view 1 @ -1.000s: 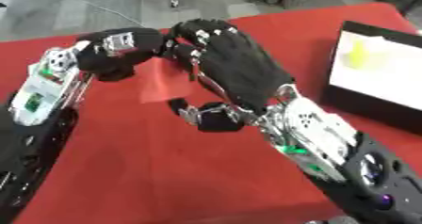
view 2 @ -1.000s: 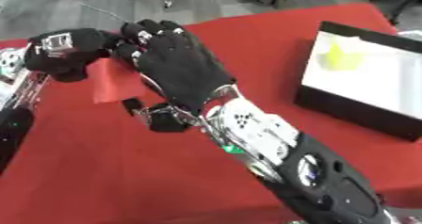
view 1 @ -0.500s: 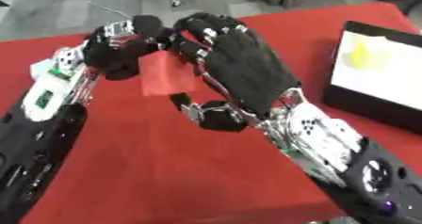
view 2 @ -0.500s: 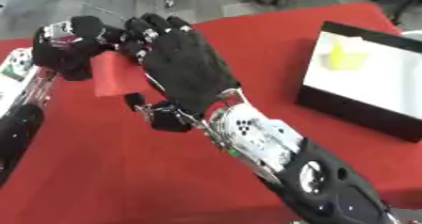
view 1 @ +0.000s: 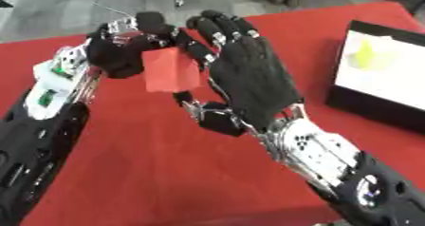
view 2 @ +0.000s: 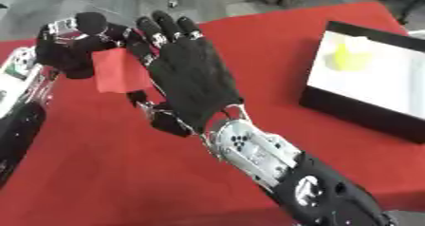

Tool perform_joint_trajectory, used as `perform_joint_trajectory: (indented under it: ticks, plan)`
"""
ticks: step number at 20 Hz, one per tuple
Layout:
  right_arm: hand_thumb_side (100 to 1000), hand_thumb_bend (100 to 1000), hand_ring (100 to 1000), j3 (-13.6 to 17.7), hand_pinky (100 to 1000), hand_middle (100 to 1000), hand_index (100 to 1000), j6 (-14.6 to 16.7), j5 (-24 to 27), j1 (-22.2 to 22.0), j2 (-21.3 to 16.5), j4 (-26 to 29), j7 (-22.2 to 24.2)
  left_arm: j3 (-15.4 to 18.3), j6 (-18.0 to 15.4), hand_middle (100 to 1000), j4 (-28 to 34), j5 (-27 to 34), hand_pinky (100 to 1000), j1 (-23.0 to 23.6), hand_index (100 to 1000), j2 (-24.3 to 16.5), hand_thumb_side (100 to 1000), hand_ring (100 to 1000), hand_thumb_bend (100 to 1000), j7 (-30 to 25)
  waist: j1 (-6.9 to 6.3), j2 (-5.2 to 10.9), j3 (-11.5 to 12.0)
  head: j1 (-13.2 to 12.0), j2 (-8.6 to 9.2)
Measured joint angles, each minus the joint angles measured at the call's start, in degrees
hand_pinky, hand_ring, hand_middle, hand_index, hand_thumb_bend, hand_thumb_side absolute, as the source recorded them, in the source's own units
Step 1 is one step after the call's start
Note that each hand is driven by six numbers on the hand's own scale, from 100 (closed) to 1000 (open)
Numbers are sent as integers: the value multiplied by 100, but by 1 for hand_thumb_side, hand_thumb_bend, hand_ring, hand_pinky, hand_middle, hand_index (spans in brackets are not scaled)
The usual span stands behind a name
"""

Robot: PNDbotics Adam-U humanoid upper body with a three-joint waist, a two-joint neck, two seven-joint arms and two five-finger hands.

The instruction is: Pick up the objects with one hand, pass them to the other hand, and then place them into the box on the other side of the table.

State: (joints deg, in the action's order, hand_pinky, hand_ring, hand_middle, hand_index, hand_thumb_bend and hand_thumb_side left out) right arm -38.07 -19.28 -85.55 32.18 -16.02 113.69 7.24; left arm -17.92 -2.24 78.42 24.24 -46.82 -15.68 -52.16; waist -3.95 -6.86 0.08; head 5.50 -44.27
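Left hand (view 1: 120, 49) is pinching the edge of a red sheet (view 1: 170, 70), held above the red bench (view 1: 133, 163). Right hand (view 1: 249, 80) is spread flat, fingertips against the sheet, covering its right edge. Black box (view 1: 378, 78) sits well right, partly cropped; yellow item (view 1: 365, 55) inside, indistinct.
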Motion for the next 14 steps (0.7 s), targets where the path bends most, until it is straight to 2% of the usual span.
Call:
perform_joint_trajectory:
  ticks: [3, 8, 14]
  plan:
    - [382, 298, 827, -12, 677, 751, 299, -19, -9, -23, -1, 0, -1, 90, -35, 564, -117, -67, 842, -1, 726, 0, 1000, 585, 225, 1, 1, 0, 0, -16, 0]
    - [394, 287, 831, 98, 691, 757, 303, -42, -49, -44, -149, 2, -30, 556, -116, 564, -500, -219, 842, 57, 726, -223, 1000, 585, 223, 18, 6, 0, 2, -39, 0]
    - [396, 286, 831, 131, 691, 756, 305, 15, -63, -39, -186, 2, -91, 926, -255, 565, -943, -386, 844, 66, 725, -307, 1000, 587, 226, 17, 8, 0, 2, -38, 0]
